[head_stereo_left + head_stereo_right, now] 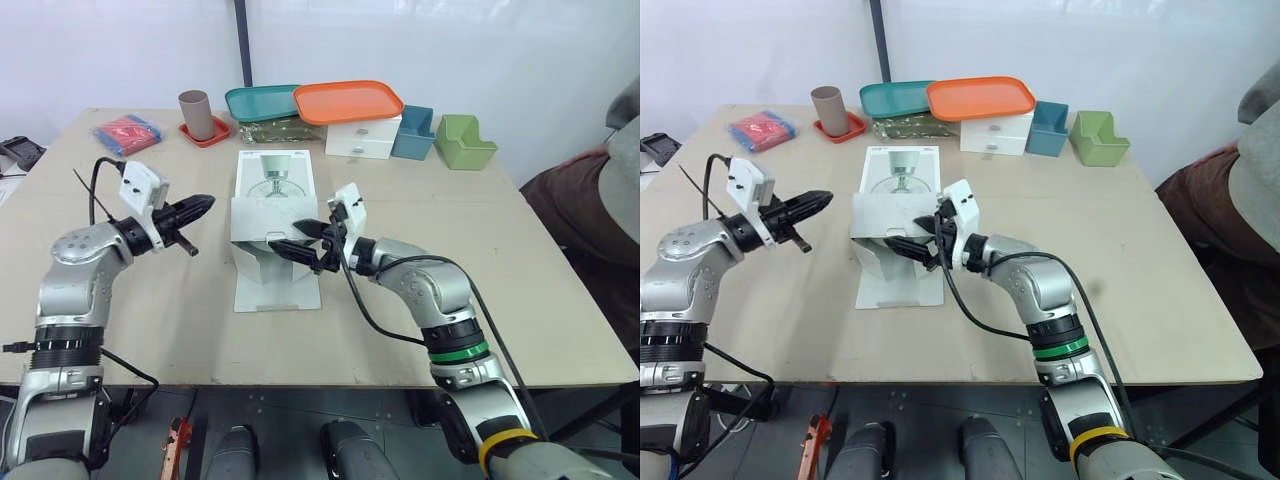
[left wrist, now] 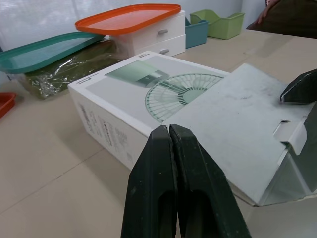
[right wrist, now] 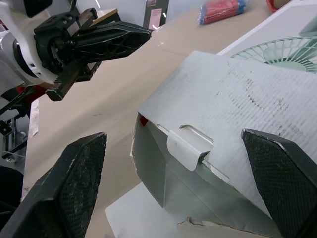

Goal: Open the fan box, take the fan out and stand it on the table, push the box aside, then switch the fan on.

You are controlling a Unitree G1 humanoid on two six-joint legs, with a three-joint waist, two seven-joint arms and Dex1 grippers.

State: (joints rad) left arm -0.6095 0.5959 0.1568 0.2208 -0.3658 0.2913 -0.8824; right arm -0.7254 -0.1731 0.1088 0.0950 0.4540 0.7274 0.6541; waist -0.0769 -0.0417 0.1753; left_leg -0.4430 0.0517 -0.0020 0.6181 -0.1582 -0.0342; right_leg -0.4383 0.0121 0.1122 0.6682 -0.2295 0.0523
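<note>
Silver arms (image 1: 78, 262) with black cables (image 1: 372, 318), black left end effector (image 1: 205, 202) and right end effector (image 1: 285, 235), green forearm ring (image 1: 456, 350).

No lettering here that you can read.

You'll find print on the fan box (image 2: 115, 85), but none of it is legible. A few lines of small dark lettering and marks run along its white side wall (image 2: 106, 134), too fine to make out. The top face carries a green drawing of a fan (image 2: 183, 94) and no words you can pick out. In the right wrist view a pale pink sheet (image 3: 156, 12) sits on a dark panel beyond the counter (image 3: 114, 99). Whatever is printed on it is too small to tell.
</note>
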